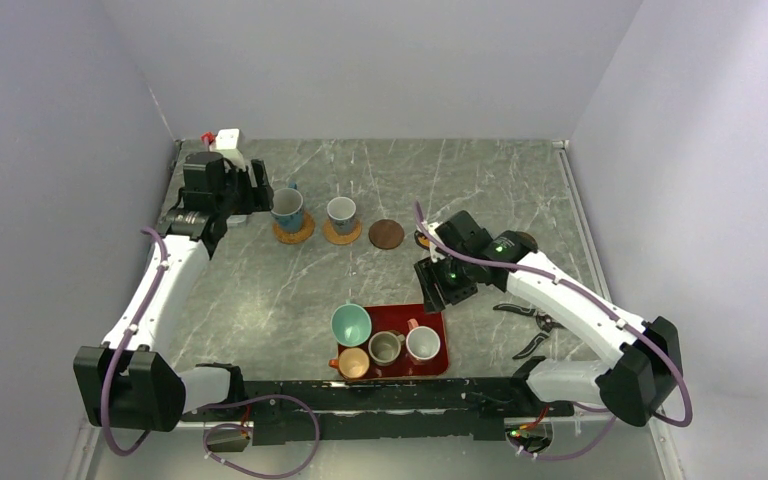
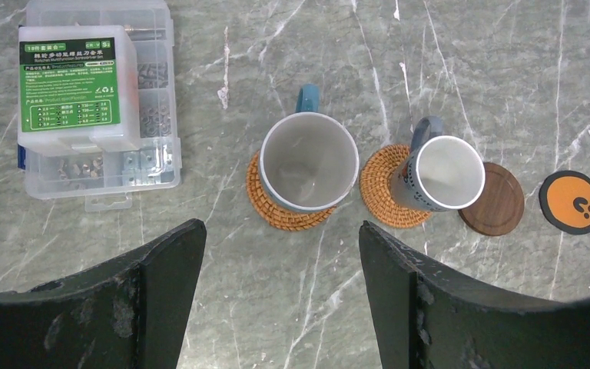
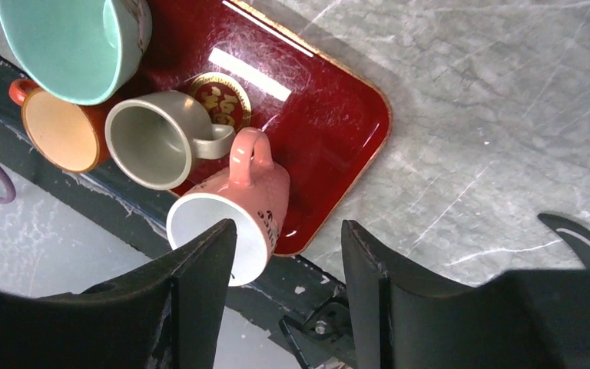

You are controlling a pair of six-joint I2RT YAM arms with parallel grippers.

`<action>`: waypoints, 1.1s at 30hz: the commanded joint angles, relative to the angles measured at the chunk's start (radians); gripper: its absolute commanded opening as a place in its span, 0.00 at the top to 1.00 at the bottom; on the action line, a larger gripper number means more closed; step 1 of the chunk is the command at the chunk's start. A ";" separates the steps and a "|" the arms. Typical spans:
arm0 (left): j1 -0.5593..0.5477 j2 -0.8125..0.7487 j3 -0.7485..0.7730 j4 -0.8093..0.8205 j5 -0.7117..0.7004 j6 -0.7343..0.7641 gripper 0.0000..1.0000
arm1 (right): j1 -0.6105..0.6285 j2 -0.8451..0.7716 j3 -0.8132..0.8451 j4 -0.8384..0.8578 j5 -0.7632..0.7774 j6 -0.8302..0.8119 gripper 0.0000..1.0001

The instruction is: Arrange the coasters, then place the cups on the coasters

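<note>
At the back, a large blue cup with a blue handle point(image 2: 309, 161) stands on a woven tan coaster point(image 2: 276, 211). Beside it a smaller white cup point(image 2: 439, 173) stands on a second woven coaster point(image 2: 384, 192). To their right lie a bare dark brown coaster point(image 2: 499, 201) and a black coaster with an orange centre point(image 2: 572, 201). My left gripper point(image 2: 280, 224) hangs open and empty just before the big cup. On the red tray point(image 3: 330, 115) are a teal cup point(image 3: 69, 42), an orange cup point(image 3: 58, 131), a grey-olive cup point(image 3: 154, 138) and a pink-sided white cup point(image 3: 238, 207). My right gripper point(image 3: 288, 224) is open above the tray's far right corner, beside the pink cup.
A clear plastic box of small parts point(image 2: 96, 100) lies at the back left. Dark-handled pliers point(image 1: 530, 315) lie on the table right of the tray, under the right arm. Walls close in the table on three sides.
</note>
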 commanded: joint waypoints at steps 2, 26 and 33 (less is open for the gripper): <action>-0.005 0.015 0.004 0.037 0.030 -0.015 0.21 | 0.003 -0.009 -0.045 -0.010 -0.076 0.018 0.46; -0.006 0.043 0.016 0.032 0.065 -0.028 0.22 | 0.138 0.002 -0.169 0.109 -0.023 0.112 0.62; -0.006 0.042 0.017 0.032 0.073 -0.031 0.22 | 0.164 0.015 -0.180 0.106 0.001 0.135 0.67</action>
